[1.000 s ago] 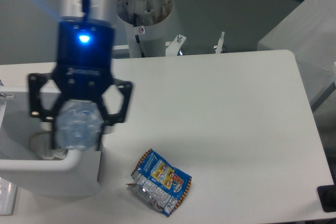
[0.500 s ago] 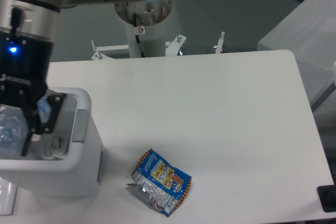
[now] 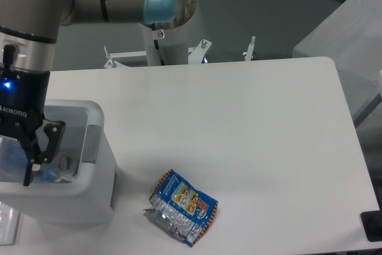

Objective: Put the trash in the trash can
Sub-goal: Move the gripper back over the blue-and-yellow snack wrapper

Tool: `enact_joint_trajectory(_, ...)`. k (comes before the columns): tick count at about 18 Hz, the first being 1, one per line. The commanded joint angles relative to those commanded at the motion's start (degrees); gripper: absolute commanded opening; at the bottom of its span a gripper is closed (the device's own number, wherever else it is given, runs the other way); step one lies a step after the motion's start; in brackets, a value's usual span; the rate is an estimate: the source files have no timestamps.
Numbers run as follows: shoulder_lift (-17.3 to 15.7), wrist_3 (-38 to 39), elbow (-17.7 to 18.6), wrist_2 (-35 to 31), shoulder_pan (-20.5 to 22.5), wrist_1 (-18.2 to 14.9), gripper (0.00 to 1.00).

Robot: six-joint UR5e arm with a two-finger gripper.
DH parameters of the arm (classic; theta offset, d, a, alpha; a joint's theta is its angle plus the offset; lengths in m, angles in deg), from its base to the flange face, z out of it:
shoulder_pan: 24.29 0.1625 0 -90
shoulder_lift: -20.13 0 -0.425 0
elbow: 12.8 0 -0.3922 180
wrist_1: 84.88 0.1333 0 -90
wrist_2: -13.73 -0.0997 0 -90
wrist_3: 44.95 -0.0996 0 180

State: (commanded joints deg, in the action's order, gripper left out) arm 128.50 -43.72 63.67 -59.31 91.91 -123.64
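Observation:
The blue-and-orange foil snack bag (image 3: 182, 206) lies crumpled on the white table near its front edge. The white trash can (image 3: 89, 177) stands at the front left. My gripper (image 3: 7, 176) reaches down into its opening, half cut off by the left edge of the frame. Only its right finger (image 3: 31, 162) shows. A bluish clear shape, which seems to be the bottle (image 3: 46, 174), sits low in the can beside that finger. I cannot tell whether the fingers still touch it.
The arm's base column (image 3: 164, 28) stands behind the table's far edge. A white block (image 3: 340, 28) is off the table at the right. A dark object (image 3: 373, 225) sits at the front right corner.
The gripper carried the bottle left from the can's near rim to over its opening, then sank lower. The bottle no longer shows clearly between the fingers. The snack bag stayed put.

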Motion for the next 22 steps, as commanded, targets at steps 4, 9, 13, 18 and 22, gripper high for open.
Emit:
enact_joint_trajectory(4, -1.3, -0.1, 1.1, -0.2, 2.2, -0.2, 1.0)
enact_joint_trajectory(9, -4.1, 0.1, 7.2, -0.8, 13.8, -0.3, 1.0)
enact_joint_trajectory(13, -3.9, -0.1, 14.0, -2.1, 18.4, -0.5, 1.0)
enact_joint_trajectory(18, -0.3, -0.5, 19.6, -4.4, 22.4, -0.5, 1.0)
enact_joint_trajectory(22, 5.4, -1.1, 18.5, -4.7, 24.8, -0.4, 1.0)
